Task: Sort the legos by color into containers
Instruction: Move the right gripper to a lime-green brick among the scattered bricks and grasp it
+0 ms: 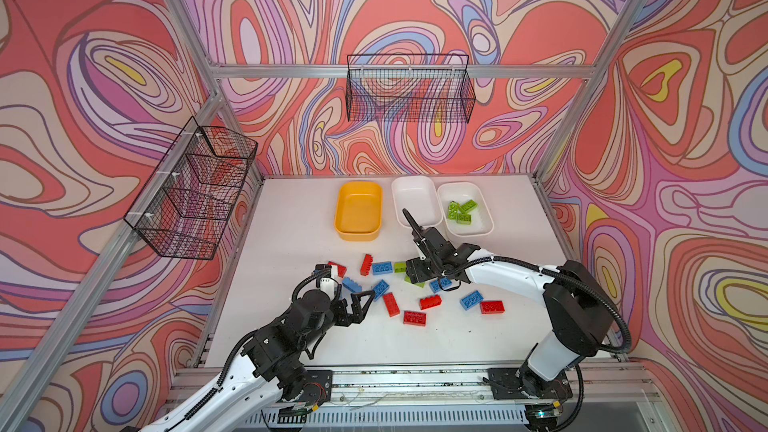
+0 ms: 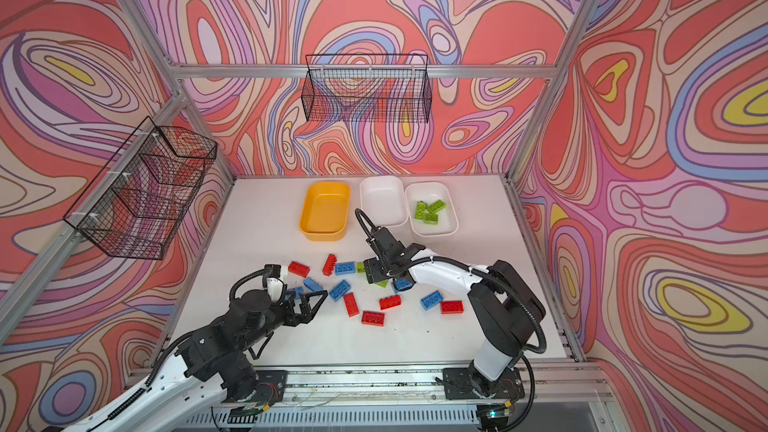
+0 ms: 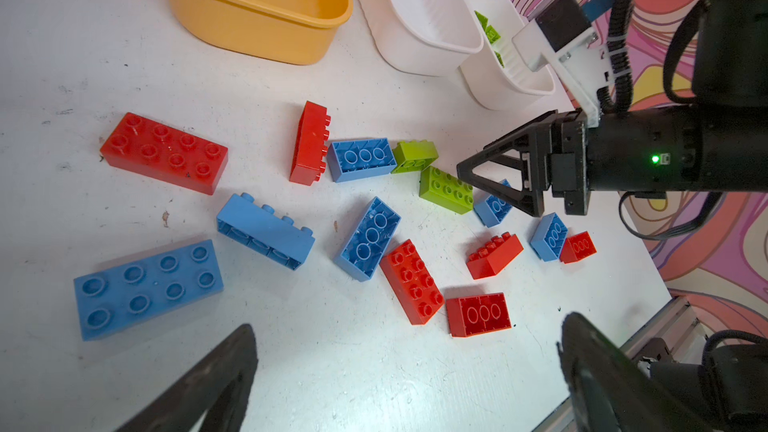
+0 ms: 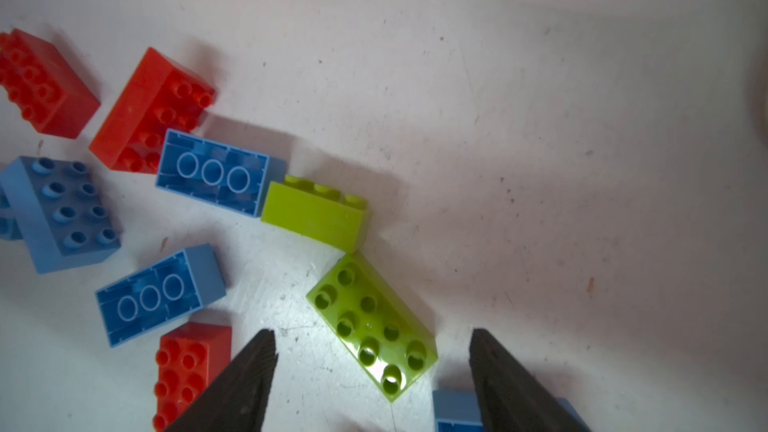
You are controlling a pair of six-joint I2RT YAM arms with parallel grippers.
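— Where do the tubs (image 1: 415, 197) sit?
— Three side by side along the back of the surface (image 1: 291, 222).
— Anything in them?
— A few bricks (image 1: 462, 210) lie in the rightmost tub (image 1: 478, 218).
— And the rest?
— The loose bricks (image 1: 391, 303) lie scattered mid-surface, in front of the tubs.

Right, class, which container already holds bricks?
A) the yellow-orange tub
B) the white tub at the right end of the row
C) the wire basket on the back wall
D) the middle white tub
B: in a top view only the end white tub holds green bricks; the yellow-orange tub and the middle white tub show bare floors.
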